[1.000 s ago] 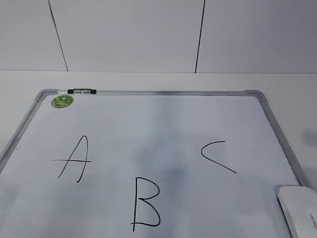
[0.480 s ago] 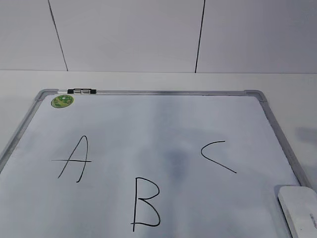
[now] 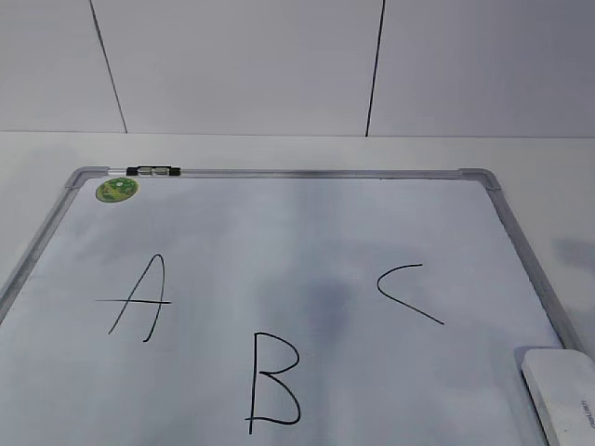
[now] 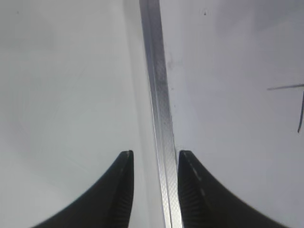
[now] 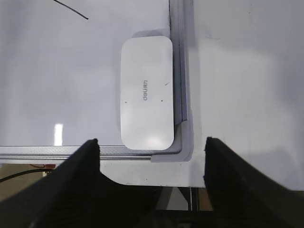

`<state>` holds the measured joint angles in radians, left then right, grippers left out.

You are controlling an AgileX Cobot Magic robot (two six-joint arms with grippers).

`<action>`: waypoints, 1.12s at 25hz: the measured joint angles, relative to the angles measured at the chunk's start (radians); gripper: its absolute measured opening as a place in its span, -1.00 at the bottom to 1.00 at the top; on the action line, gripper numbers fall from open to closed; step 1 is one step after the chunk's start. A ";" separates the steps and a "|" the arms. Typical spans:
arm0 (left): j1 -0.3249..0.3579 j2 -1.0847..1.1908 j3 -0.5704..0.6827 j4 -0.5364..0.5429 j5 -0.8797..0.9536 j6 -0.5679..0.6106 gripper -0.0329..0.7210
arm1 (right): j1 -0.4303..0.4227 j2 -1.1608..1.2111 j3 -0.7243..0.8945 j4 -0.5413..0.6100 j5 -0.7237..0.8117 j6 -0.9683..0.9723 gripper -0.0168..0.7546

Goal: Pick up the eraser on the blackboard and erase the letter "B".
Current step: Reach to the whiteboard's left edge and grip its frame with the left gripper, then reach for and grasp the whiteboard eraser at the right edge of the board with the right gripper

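The blackboard [image 3: 279, 232] lies flat on the table with black letters on it. The letter "B" [image 3: 273, 381] is at the front middle. The eraser [image 3: 562, 395] is a white rounded block in the board's front right corner. In the right wrist view the eraser [image 5: 146, 92] lies against the frame. My right gripper [image 5: 152, 141] is open wide and empty, hovering above the eraser's near end. My left gripper [image 4: 156, 154] is open and empty above the board's left frame rail [image 4: 159, 104]. Neither gripper shows in the exterior view.
The letters "A" [image 3: 139, 299] and "C" [image 3: 404, 293] flank the B. A green sticker [image 3: 117, 190] and a black-and-silver clip [image 3: 154, 171] sit at the far left corner. The table's front edge and a cable [image 5: 19, 175] lie just below the board's corner [image 5: 185, 137].
Faint shadows on the board's middle and on the table at the right have shifted a little. The board, letters and eraser have not moved.
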<state>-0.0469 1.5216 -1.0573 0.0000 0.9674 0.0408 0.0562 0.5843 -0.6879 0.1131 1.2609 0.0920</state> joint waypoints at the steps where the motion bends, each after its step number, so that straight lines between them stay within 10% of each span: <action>1: 0.000 0.029 -0.017 0.000 -0.008 0.000 -0.27 | 0.000 0.000 0.000 0.000 0.000 0.000 0.44; 28: 0.000 0.357 -0.073 0.042 -0.205 0.008 -0.27 | 0.000 0.000 0.000 0.000 -0.002 0.002 0.44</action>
<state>-0.0469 1.8791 -1.1304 0.0424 0.7626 0.0485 0.0562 0.5843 -0.6879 0.1131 1.2588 0.0936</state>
